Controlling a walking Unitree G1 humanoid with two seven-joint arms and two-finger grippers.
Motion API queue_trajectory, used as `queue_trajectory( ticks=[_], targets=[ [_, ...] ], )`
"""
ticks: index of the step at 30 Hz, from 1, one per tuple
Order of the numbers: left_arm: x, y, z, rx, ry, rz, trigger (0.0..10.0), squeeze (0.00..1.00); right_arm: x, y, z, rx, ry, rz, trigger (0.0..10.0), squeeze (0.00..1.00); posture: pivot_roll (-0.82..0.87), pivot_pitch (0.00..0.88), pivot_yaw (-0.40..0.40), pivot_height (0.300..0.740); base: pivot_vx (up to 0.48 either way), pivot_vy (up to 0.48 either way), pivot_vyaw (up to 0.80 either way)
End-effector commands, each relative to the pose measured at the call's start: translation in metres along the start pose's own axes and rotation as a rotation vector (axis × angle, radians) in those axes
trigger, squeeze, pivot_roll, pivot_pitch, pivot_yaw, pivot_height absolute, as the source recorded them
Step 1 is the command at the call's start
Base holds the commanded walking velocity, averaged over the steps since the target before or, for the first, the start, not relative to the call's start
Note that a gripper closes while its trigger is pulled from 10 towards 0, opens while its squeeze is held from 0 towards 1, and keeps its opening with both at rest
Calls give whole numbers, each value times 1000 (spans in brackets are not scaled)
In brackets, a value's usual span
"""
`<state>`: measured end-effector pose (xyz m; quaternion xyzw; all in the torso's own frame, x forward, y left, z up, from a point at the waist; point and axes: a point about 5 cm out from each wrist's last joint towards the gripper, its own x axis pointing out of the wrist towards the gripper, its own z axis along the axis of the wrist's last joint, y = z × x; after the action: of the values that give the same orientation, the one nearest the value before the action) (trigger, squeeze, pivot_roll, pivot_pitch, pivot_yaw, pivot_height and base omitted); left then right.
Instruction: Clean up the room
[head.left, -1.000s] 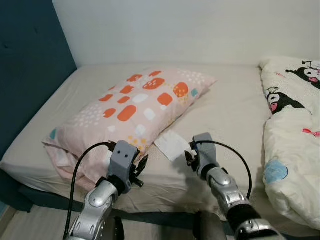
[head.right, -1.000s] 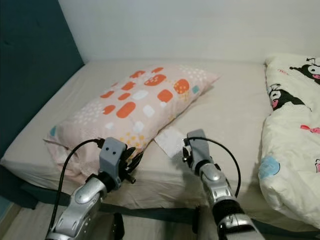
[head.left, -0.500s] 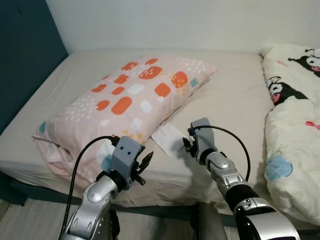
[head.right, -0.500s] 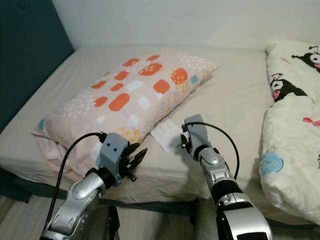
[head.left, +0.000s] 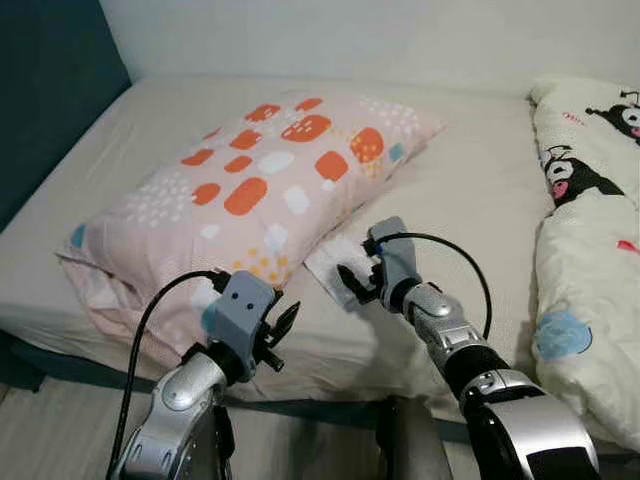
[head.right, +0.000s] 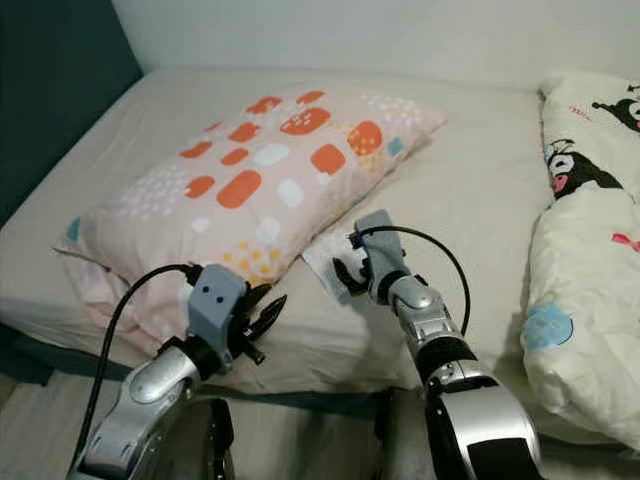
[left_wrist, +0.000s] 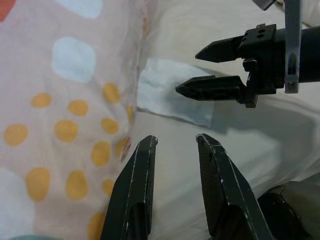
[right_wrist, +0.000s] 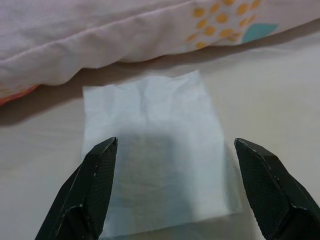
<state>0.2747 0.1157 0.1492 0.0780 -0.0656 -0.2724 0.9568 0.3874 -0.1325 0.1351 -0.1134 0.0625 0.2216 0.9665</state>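
One white tissue (right_wrist: 152, 150) lies flat beside one pillow (head.left: 250, 190), long axis toward it; my right gripper (right_wrist: 175, 185) straddles it, spread wide, grasping nothing. My left gripper (left_wrist: 175, 145) hovers slightly parted.

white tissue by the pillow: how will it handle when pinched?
Likely floppy: the tissue lies flat and creased on the bed sheet. Probably very light, and may slide or bunch as the open right pincer closes over it.

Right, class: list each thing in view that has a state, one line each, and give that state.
tissue: lying flat on the bed, beside the pillow's edge, not gripped.
pillow: lying on the bed, next to the tissue.
blanket: bunched up.
right gripper: open, fingers straddling the tissue.
left gripper: open, holding nothing.
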Motion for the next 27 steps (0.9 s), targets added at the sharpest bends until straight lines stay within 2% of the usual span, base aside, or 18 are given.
queue_trajectory(
  ticks=[1, 6, 7, 10, 16, 17, 19, 20, 21, 22, 23, 27],
  targets=[
    [-4, -1, -1, 2, 14, -15, 10000, 0, 1, 3, -2, -24, 22, 21, 10000, 1000, 117, 323, -63, 529, 0, 0, 0],
    [-6, -8, 5, -8, 8, -58, 10000, 0, 3, 8, -7, -76, 93, 44, 10000, 1000, 127, 334, -71, 529, 0, 0, 0],
    [-6, -11, 6, -9, 6, -69, 10000, 0, 3, 9, -8, -95, 108, 47, 10000, 0, 128, 334, -72, 529, 0, 0, 0],
    [-5, -15, 6, -9, 5, -83, 10000, 0, 2, 10, -15, -144, 160, 61, 10000, 0, 126, 336, -72, 529, 0, 0, 0],
    [-4, -16, 6, -10, 5, -69, 10000, 0, 1, 9, -18, -143, 179, 61, 10000, 0, 125, 333, -77, 529, 0, 0, 0],
    [-3, -15, 6, -17, 5, -59, 10000, 0, 0, 7, -19, -143, 183, 41, 4392, 0, 122, 331, -76, 529, 0, 0, 0],
    [-3, -15, 6, -22, 5, -54, 10000, 0, 0, 5, -19, -142, 185, 27, 4392, 0, 122, 331, -76, 529, 0, 0, 0],
    [-3, -14, 6, -25, 6, -51, 10000, 0, -1, 4, -20, -140, 186, 17, 3451, 0, 122, 331, -76, 529, 0, 0, 0],
    [-2, -14, 6, -28, 7, -47, 10000, 0, -1, 4, -20, -141, 187, 14, 1804, 0, 123, 331, -75, 529, 0, 0, 0],
    [-2, -14, 6, -29, 7, -44, 10000, 0, -1, 4, -20, -143, 187, 14, 1804, 0, 123, 331, -75, 529, 0, 0, 0],
    [-2, -14, 6, -28, 9, -44, 10000, 0, -1, 3, -20, -147, 189, 13, 0, 0, 122, 330, -76, 529, 0, 0, 0],
    [-1, -14, 6, -31, 11, -41, 10000, 0, -1, 1, -19, -153, 189, 9, 0, 0, 120, 330, -76, 529, 0, 0, 0]
  ],
)
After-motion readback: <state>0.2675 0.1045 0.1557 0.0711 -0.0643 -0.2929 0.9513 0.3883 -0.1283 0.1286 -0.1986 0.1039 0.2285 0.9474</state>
